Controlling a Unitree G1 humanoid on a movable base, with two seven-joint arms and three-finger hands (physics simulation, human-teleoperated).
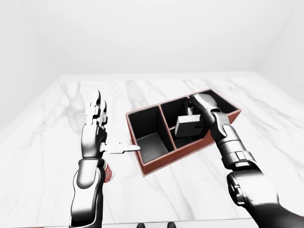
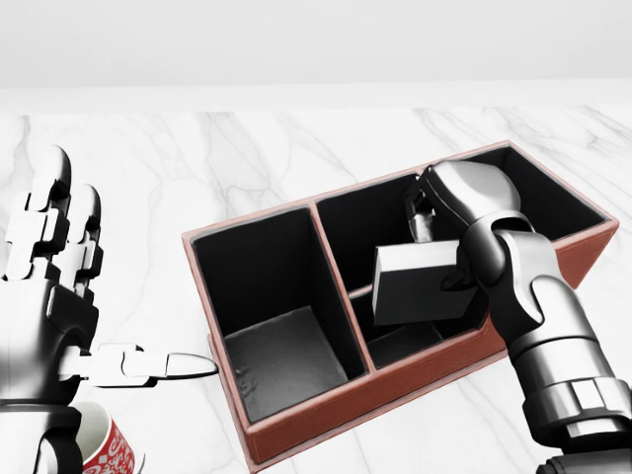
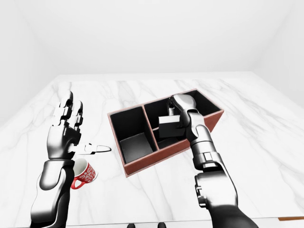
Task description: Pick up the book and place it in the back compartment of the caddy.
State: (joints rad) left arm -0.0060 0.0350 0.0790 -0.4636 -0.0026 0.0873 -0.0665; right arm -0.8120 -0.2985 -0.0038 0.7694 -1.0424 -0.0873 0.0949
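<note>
A red-brown caddy (image 2: pixel 326 413) with black compartments lies on the white marble table (image 2: pixel 247 148). It has one big compartment on the left, two narrower ones in the middle, one toward the view's top and one toward the bottom, and another compartment at the right end. My right hand (image 2: pixel 439 247) is shut on a grey book (image 2: pixel 415 284). It holds the book inside the caddy's right half, over the divider between the two narrower compartments. My left hand (image 2: pixel 69 296) is open, fingers upright, with the thumb pointing at the caddy's left wall without touching it.
A red and white mug (image 3: pixel 84 173) stands on the table below my left hand. The table's bottom edge (image 1: pixel 190 221) is close to my body. White walls rise beyond the table's top edge.
</note>
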